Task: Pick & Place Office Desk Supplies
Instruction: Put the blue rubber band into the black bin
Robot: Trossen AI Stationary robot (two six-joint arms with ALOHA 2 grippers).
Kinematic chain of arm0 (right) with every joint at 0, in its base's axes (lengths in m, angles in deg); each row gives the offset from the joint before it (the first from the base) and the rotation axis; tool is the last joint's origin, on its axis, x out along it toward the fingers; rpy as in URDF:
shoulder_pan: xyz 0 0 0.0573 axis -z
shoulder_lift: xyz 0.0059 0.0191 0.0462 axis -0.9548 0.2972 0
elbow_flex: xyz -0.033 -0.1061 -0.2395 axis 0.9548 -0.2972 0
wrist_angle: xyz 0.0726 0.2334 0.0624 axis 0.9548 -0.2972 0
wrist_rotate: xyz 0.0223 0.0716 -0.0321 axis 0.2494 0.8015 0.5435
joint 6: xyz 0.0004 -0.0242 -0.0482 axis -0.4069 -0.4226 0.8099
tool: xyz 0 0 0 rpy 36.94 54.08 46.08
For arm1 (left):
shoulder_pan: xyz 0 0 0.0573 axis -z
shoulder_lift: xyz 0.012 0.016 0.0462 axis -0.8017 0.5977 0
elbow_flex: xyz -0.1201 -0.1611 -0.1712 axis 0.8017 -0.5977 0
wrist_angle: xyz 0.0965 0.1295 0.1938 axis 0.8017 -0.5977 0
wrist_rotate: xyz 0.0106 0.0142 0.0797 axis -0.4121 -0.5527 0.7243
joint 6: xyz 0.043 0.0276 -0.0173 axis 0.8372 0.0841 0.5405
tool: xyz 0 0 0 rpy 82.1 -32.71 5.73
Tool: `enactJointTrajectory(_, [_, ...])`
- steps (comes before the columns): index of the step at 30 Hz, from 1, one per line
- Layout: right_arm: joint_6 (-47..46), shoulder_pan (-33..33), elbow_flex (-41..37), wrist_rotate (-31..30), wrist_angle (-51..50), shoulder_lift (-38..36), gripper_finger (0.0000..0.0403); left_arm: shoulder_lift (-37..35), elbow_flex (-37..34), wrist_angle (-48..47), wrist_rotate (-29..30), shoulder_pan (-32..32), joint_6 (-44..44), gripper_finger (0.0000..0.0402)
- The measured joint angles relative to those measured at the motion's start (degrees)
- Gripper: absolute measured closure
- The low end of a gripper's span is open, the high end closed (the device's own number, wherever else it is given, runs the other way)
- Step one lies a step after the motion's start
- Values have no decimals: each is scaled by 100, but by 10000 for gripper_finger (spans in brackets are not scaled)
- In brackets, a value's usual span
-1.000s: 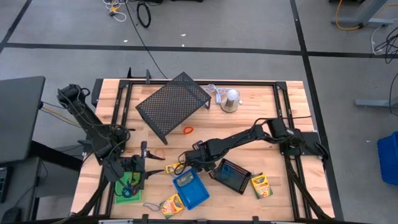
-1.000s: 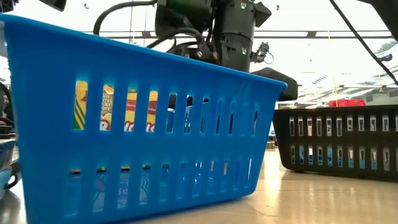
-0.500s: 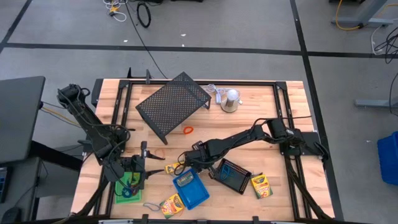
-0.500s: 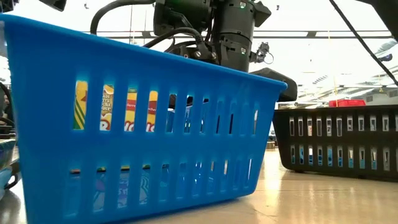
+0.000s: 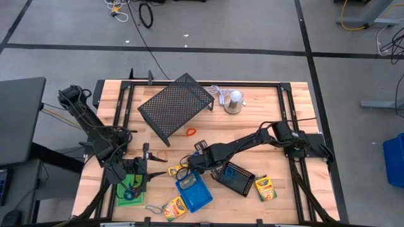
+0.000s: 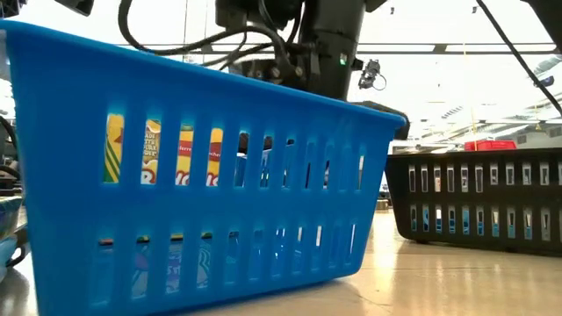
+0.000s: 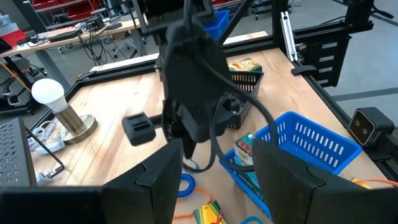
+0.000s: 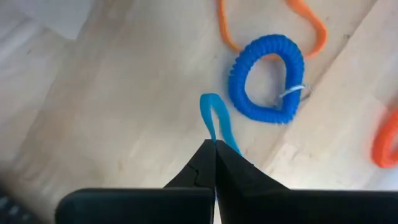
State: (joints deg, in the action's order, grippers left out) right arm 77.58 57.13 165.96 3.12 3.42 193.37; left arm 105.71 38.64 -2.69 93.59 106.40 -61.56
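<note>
My right gripper (image 5: 188, 166) reaches to the table's middle front, just behind the blue tray (image 5: 196, 195), and is shut on a thin light-blue elastic loop (image 8: 214, 115). A blue coiled band (image 8: 267, 78) and an orange loop (image 8: 298, 18) lie flat on the wood beside it. The blue tray has a crayon box (image 5: 187, 183) lying in it. My left gripper (image 5: 144, 165) stands open over the far edge of the green tray (image 5: 129, 186), with nothing between its fingers (image 7: 168, 174). My right gripper pinches one end of the thin blue loop (image 8: 213, 137) between its two fingertips. The fingers come from above, pointing down. The rest of the loop lies slack on the wood beyond the fingertips.
A black mesh tray (image 5: 235, 178) stands right of the blue tray. Crayon boxes lie at the front (image 5: 175, 207), the front right (image 5: 265, 187) and beside my right gripper (image 5: 175, 170). The large mesh rack (image 5: 175, 104) and the silver dome (image 5: 234, 101) stand at the back.
My right gripper has risen slightly.
</note>
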Motion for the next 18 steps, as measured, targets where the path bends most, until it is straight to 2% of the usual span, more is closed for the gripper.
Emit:
enactJointTrajectory(9, [-143, -165, 608, -618, -714, -13, 402, -2, 0, 0, -35, 1, -2, 200])
enactJointTrajectory(18, [-753, -478, 1360, -1083, -2020, -26, 403, 0, 0, -38, -40, 1, -2, 200])
